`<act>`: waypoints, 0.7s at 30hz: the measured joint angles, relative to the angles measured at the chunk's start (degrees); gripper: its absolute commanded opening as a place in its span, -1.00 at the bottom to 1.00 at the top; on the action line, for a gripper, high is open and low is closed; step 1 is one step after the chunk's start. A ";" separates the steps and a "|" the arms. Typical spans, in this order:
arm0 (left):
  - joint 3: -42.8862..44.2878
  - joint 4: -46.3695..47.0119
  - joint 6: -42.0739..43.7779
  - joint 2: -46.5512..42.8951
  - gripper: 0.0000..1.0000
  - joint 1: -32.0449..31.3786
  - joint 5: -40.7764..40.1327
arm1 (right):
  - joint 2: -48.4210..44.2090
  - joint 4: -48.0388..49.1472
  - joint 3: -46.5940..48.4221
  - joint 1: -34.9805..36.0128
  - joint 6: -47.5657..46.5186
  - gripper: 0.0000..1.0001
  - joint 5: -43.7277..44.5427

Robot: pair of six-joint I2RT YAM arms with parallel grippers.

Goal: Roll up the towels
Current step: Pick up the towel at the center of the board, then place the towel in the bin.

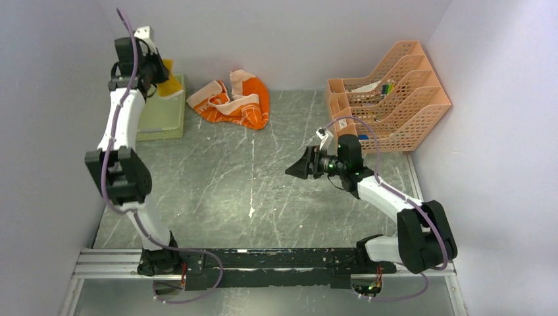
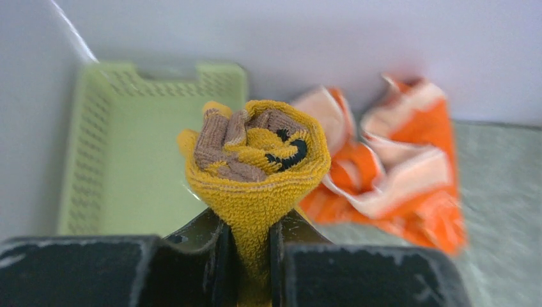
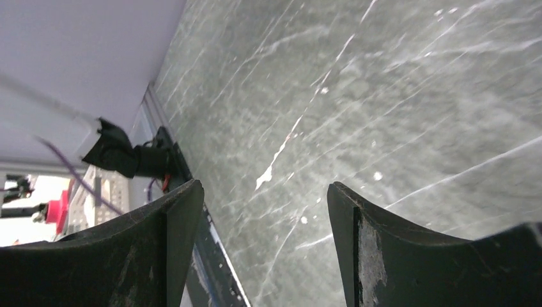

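**A:** From above, where are the towels?

**B:** The orange towel (image 1: 233, 99) lies crumpled at 12 o'clock on the table (image 1: 250, 191), close to the back wall. The mustard-yellow towel (image 1: 172, 84) is at 11 o'clock, raised in the left gripper (image 1: 161, 76) over the far end of the green mesh basket (image 1: 161, 115).

**A:** Any lettering on the orange one?

**B:** There are white marks on it, too small to read. The peach file rack (image 1: 395, 99) stands at 2 o'clock with small items in its slots, and their labels are also illegible.

**A:** And the right gripper (image 1: 299, 168)?

**B:** It is above the table right of centre, pointing toward 9 o'clock.

**A:** What about the left wrist view?

**B:** The left gripper (image 2: 252, 236) is clamped on the mustard-yellow towel (image 2: 255, 153), which is rolled into a tight spiral. The roll's end faces the camera and its lower part is pinched between the fingers (image 2: 214, 249). The spiral has brown patches and a curved black mark, with no readable words. The basket (image 2: 128, 160) is at 10 o'clock behind it, and the orange towel (image 2: 396, 173) is at 2 o'clock, blurred, with pale peach bands.

**A:** And the right wrist view?

**B:** The right gripper (image 3: 265, 204) is released. Its jaws stand wide apart with only the grey marbled table (image 3: 383, 96) showing between them, and they are touching nothing.
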 measured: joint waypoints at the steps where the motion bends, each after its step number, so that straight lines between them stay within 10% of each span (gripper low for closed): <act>1: 4.79 -0.81 1.95 3.98 -0.86 1.57 0.52 | -0.66 -0.48 -0.63 0.76 0.13 0.43 0.00; 7: 28.02 -2.10 9.88 27.54 -0.86 7.87 2.51 | -7.28 -6.25 -0.98 6.60 -1.88 0.43 1.57; 21: 30.53 4.98 16.09 45.83 -0.86 11.19 1.25 | -10.23 -10.01 -4.46 8.83 -4.33 0.43 3.87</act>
